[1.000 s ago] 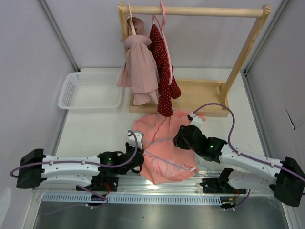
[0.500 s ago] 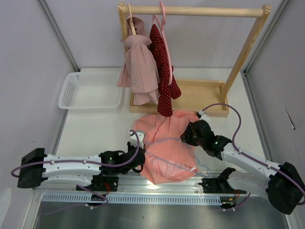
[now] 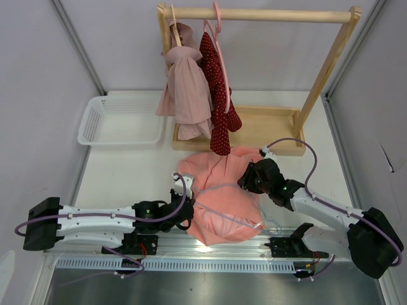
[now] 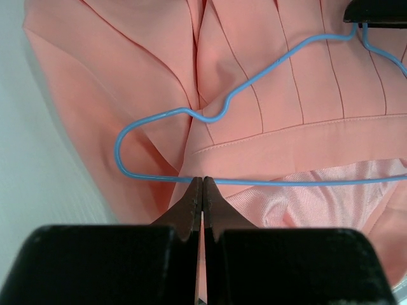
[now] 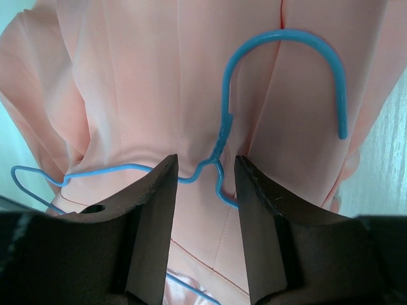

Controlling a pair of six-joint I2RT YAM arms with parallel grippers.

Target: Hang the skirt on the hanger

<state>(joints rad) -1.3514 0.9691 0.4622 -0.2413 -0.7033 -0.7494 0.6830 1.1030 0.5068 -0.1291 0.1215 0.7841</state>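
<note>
1. A wooden rack (image 3: 261, 14) stands behind, carrying a dusty-pink garment (image 3: 187, 89) and a dotted red garment (image 3: 217, 101). A white basket (image 3: 121, 121) sits far left on the desk (image 3: 127, 171).
2. The skirt (image 3: 219, 200) lies spread on the desk between both arms, with the hanger (image 4: 254, 181) on top of it.
3. The left fingers (image 4: 193, 210) are pressed together, tips at the hanger's lower wire; I cannot tell whether they pinch it.
4. The right fingers (image 5: 152, 216) stand apart, straddling the hanger's twisted neck.
</note>
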